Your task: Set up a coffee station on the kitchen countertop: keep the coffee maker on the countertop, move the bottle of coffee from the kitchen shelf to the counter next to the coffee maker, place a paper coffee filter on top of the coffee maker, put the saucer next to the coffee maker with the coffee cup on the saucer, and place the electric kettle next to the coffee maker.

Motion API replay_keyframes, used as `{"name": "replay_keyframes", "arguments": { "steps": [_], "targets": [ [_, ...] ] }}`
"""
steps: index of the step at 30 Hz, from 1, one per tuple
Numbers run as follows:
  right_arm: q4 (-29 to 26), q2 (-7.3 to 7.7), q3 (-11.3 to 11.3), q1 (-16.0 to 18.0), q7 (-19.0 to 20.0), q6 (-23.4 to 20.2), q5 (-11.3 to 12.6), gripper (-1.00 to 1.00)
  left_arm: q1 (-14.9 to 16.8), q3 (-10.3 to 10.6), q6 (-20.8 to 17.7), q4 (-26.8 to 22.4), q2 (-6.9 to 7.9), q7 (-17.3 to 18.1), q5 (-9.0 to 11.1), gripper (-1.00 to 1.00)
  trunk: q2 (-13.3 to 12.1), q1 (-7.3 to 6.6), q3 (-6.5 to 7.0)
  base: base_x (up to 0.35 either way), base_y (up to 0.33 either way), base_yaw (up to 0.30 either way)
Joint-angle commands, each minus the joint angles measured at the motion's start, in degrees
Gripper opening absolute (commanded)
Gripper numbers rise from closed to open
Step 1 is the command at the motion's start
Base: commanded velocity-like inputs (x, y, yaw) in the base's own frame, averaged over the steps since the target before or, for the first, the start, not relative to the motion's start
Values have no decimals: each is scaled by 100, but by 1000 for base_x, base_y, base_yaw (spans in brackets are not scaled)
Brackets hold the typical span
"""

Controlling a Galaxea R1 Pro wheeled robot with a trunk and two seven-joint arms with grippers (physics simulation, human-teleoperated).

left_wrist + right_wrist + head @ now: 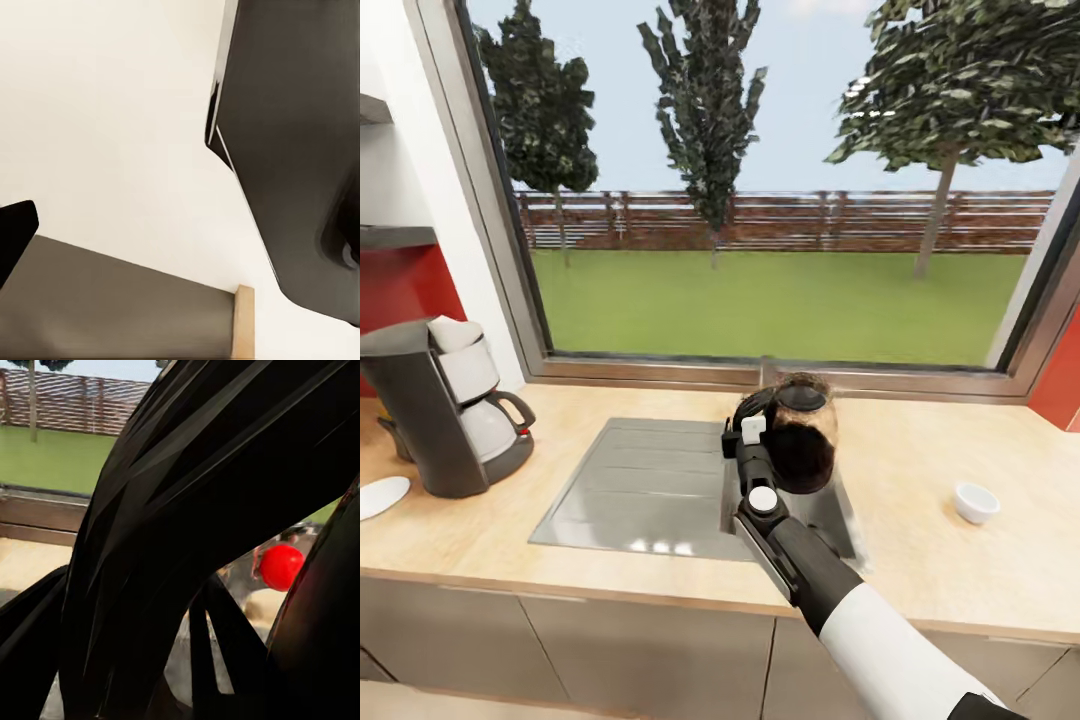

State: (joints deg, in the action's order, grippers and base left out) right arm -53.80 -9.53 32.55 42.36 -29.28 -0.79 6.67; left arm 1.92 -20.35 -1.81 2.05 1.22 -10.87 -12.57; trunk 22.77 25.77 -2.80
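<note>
The countertop (920,470) is running the full width under the window (760,180), with its front edge crossing low in the head view and its back edge meeting the sill. The steel sink (640,480) is sitting sunk into the middle of it. Open wood is lying to the right of the sink, out to the coffee cup (975,501), and a narrower strip is lying between the sink and the coffee maker (445,410).

The coffee maker is standing upright at the left end, its carafe handle pointing toward the sink. A white saucer (380,495) is lying flat just in front of it, cut by the picture edge.

The right arm is reaching in from the lower right, and the right gripper (752,440) is clamping the handle of the electric kettle (800,430). The kettle is hanging upright over the right side of the sink, long axis vertical, handle facing left toward the coffee maker.

The coffee cup is standing upright, well apart from the kettle, mouth up.

In the left wrist view one dark fingertip (15,232) is showing; the left gripper's opening cannot be told.
</note>
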Motion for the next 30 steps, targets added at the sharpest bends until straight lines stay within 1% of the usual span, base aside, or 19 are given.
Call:
{"name": "replay_keyframes", "arguments": {
  "steps": [1,12,16,19,20,21,22,23,25,26,28,29,30],
  "targets": [
    [-8,4,23,9,-43,-9,36,-100,10,-39,-5,15,1,-21,-61,100,15,1,-13,-224,240,274],
    [-3,4,23,9,-43,-9,36,-100,10,-39,-4,15,1,-21,-62,100,15,1,-13,-239,227,275],
    [-3,4,23,9,-43,-9,36,-100,10,-44,-4,7,1,-21,-62,100,15,1,-13,-55,178,254],
    [-2,0,40,9,-43,-13,36,-100,10,-45,-4,6,3,-21,-62,100,15,1,-13,-2,46,121],
    [-3,-16,344,9,-37,-17,36,-100,10,-41,-4,8,8,-21,-62,100,15,1,-13,0,3,8],
    [-4,-19,411,9,3,-17,36,-100,10,-43,-4,7,9,-21,-62,100,15,1,-13,0,2,4],
    [-3,-19,449,9,359,-16,33,-100,10,-46,-4,7,8,-21,-62,100,15,1,-13,0,1,2],
    [1,-1,461,9,1127,-11,9,-100,10,-47,-4,6,9,-21,-62,100,15,1,-13,0,0,0],
    [13,36,456,9,1825,-9,-10,-100,10,-47,-4,6,8,-21,-56,100,15,1,-13,0,0,0],
    [31,121,456,9,2240,-3,-19,-100,10,-47,-4,6,8,-21,-53,100,15,1,-13,0,0,0],
    [35,137,456,9,2543,-1,-22,-100,10,-47,-4,5,5,-21,-53,100,15,1,-13,0,0,0],
    [35,141,454,9,2740,-1,-25,-100,10,-48,-4,2,3,-19,-53,100,15,1,-13,0,0,0],
    [34,143,445,9,3027,-2,-29,-100,10,-43,-8,0,2,-20,-53,100,15,1,-13,0,0,0]
  ]
}}
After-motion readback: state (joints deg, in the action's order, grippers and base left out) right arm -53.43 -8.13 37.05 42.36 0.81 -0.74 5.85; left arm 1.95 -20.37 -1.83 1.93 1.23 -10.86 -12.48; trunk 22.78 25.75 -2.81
